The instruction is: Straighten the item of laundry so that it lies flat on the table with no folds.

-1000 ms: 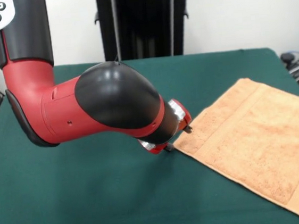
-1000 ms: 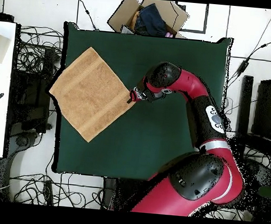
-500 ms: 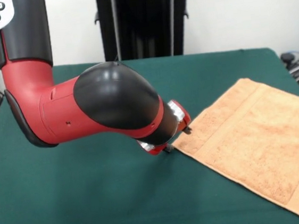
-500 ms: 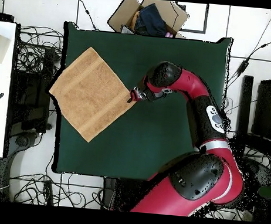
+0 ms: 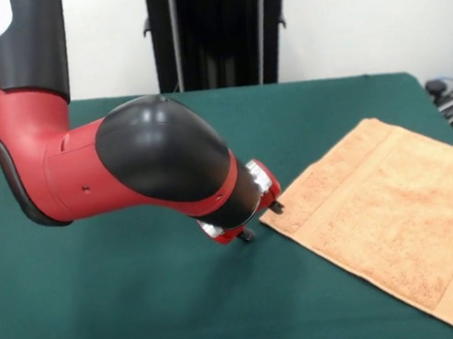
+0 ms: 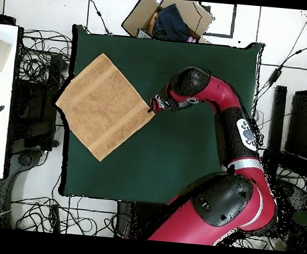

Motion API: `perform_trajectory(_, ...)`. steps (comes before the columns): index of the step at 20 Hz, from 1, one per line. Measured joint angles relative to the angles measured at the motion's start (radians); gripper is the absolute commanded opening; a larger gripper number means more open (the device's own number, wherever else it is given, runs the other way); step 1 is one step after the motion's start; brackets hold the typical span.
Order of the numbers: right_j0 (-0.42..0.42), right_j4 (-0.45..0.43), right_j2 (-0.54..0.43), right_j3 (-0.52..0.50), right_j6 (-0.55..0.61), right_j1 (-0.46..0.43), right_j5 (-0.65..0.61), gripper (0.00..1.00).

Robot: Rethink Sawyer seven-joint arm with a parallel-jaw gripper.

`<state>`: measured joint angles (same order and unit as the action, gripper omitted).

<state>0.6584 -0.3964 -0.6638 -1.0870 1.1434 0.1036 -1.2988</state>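
Peach-orange square terry towel (image 5: pixel 394 225) lies flat, frame right, on dark green felt table (image 5: pixel 129 325). Gripper (image 5: pixel 260 221) at its corner, holding nothing; open. Withdraw w/o snagging.

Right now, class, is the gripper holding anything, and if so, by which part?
Nothing is held. The gripper sits right at the towel's corner, one finger over the towel.

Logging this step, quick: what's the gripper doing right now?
Gripper: at the towel's corner, holding nothing; open.
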Motion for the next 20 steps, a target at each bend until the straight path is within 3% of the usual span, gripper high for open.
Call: perform_trajectory(20, 0.0, 0.0, 0.0, 0.016, 0.0, 0.003, 0.004, 1.0)
